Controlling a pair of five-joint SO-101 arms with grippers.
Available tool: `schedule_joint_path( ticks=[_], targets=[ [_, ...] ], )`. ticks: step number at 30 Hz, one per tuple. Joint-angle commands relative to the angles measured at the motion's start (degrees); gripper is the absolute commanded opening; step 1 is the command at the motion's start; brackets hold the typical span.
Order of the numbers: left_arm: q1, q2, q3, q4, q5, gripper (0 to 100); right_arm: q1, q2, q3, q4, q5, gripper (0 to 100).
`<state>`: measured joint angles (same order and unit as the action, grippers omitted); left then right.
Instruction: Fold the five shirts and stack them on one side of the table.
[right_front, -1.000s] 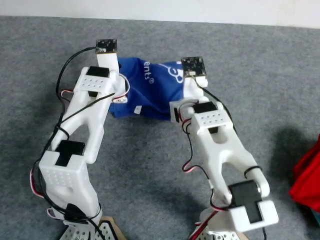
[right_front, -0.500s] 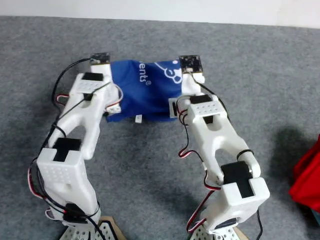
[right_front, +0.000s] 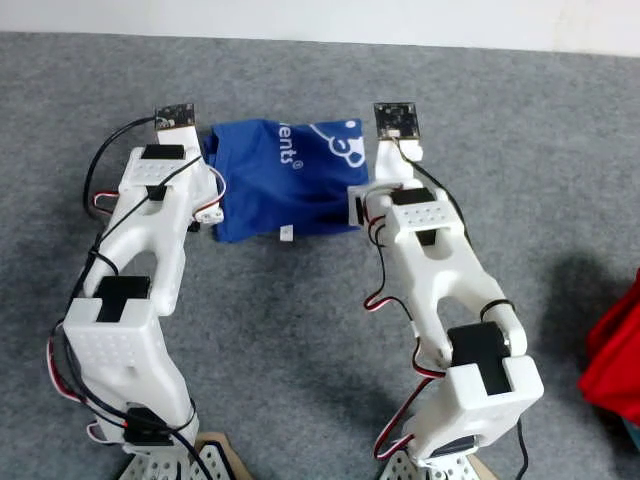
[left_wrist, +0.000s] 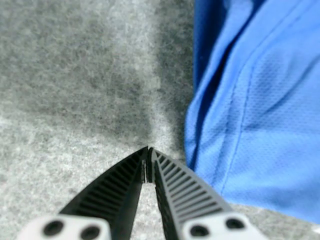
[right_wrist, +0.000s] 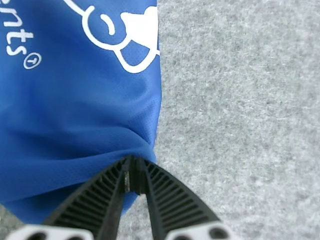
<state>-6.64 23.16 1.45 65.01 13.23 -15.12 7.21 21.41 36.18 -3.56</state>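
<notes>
- The right arm's jaws are closed on the side edge of the blue shirt (right_wrist: 75, 100). The cloth gathers into creases that run straight into the tips, so I take it they have a pinch of fabric.
- The left arm's jaws are pressed tip to tip with nothing between them. They sit over the bare grey tabletop (right_front: 300, 330), just beside the shirt's opposite side edge. From where I stand they do not seem to touch it.
- The shirt lies between the two arms as a compact rectangle, print up, close to the tabletop's far edge and a little left of its middle.
- The left arm (right_front: 150, 230) and the right arm (right_front: 430, 250) flank it, one at each side edge. That looks to me like a setup for drawing the cloth taut or carrying a fold over evenly.
- With only one side held, my guess is the left jaws must open and take their edge before any two-handed move would work. A pull from the right alone would likely drag the shirt askew.
- A red cloth (right_front: 612, 355) lies at the tabletop's right edge, well apart. It is possibly another shirt, though I cannot tell.
</notes>
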Motion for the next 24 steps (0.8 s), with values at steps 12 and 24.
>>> schedule_joint_path(
  ticks=[12,24],
  targets=[
    [1.45,-3.91,-13.32,0.88,6.77,1,-1.54,-11.65,-0.75,11.3,-0.53,0.8],
    [8.57,-1.45,-15.43,0.44,6.86,1,-7.6,-11.56,12.0,-18.68,-0.09,0.8]
  ],
)
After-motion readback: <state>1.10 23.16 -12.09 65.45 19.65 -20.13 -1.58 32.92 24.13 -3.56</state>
